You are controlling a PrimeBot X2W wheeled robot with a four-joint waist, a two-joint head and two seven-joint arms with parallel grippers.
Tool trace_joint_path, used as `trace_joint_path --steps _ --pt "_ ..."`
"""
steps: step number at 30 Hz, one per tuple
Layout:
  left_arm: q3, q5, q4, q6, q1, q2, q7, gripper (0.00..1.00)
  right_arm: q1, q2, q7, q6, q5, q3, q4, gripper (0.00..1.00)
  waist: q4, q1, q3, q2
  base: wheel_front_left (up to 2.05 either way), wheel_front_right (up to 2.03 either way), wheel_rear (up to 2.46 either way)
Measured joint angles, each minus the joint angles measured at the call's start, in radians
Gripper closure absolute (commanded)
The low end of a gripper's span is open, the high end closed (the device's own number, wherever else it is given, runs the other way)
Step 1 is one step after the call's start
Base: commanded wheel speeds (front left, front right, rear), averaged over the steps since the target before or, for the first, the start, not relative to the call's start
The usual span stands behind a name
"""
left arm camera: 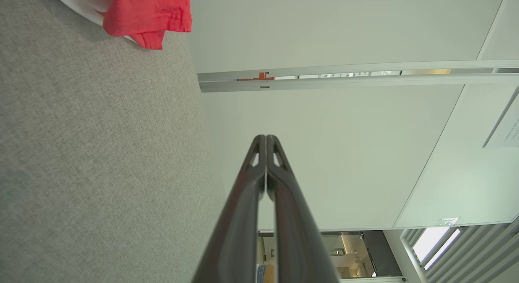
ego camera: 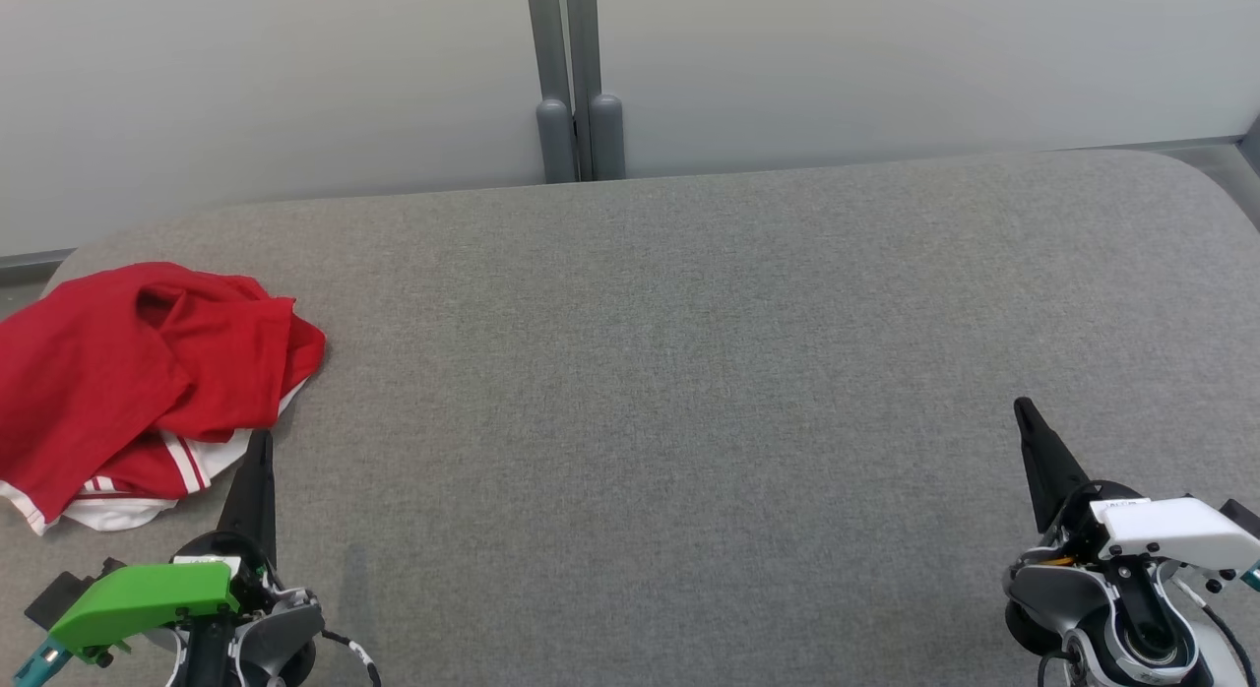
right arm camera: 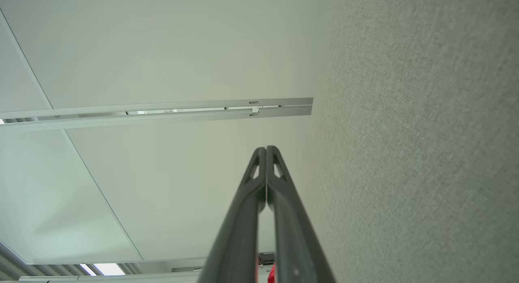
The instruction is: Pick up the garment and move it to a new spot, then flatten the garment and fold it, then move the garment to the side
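So the desk (ego camera: 689, 372) is covered in a grey felt-like fabric with rounded far corners, and most of it is bare. The garment (ego camera: 138, 372) is a red one with white striped trim, bunched in a crumpled heap at the left end of the desk and running off the head view's left edge; you can also catch a red corner of it (left arm camera: 150, 15) in the left wrist view. The left gripper (ego camera: 262, 443), the one with the green cover, is held well above the desk at the near left with its tip just beside the garment's white hem, can't tell if it's actually touching. Its jaws are pressed together on nothing (left arm camera: 266, 139). The right gripper (ego camera: 1026, 416) is way over at the near right, well apart from the garment, jaws also closed and empty (right arm camera: 266, 150). Behind the desk there are plain pale wall panels (ego camera: 886, 57) split by a grey post (ego camera: 576, 77).
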Motion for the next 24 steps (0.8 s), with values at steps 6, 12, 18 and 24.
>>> trace_joint_path --steps 6,12,18,24 --pt "0.0 0.0 0.0 0.0 0.0 0.0 0.0 1.0 0.0 0.0 0.0 0.0 0.0 0.0 0.0 1.0 0.0 0.0 0.0 0.0 0.0 0.0 0.0" --pt "0.0 0.0 0.0 0.0 0.0 0.0 0.0 1.0 0.0 0.0 0.0 0.0 0.0 0.0 0.0 1.0 0.0 0.0 0.0 0.0 0.0 0.0 0.0" --pt "0.0 0.0 0.0 0.0 0.0 0.0 0.0 1.0 0.0 0.0 0.0 0.0 0.0 0.0 0.0 1.0 0.0 0.0 0.0 0.0 0.0 0.0 0.0" --pt "0.0 0.0 0.0 0.0 0.0 0.0 0.0 1.0 0.0 0.0 0.0 0.0 0.0 0.0 0.0 1.0 0.0 0.0 0.0 0.0 0.0 0.0 0.0"
